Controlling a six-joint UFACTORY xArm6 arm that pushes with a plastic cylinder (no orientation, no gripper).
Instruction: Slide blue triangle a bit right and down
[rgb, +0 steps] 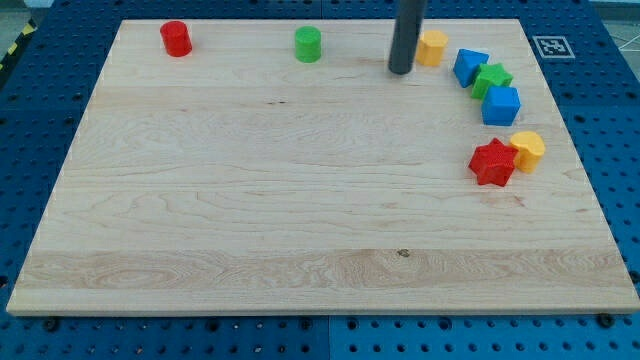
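— Nearest us is the bare wooden board (300, 230), and the first pieces on it are the red star (492, 162) touching a yellow block (529, 150) at the frame's right.

— And the blue triangle (468, 65)?

— Upper right of the frame. It's a bright blue wedge, lying flat, its right side against the green block (492, 79). Just below that pair sits a blue cube (501, 105).

— How's the arm standing?

— Only the dark rod shows, coming straight down from the top edge. My tip (401, 71) rests on the board just beside another yellow block (432, 47), on its left; whether they touch I can't tell. The triangle lies to the tip's right, apart from it.

— Any fingers, open or closed?

— None to speak of; it's a plain rod, holding nothing.

— Anything else?

— A red cylinder (176, 38) in the upper left, a green cylinder (308, 44) at top centre, well apart.
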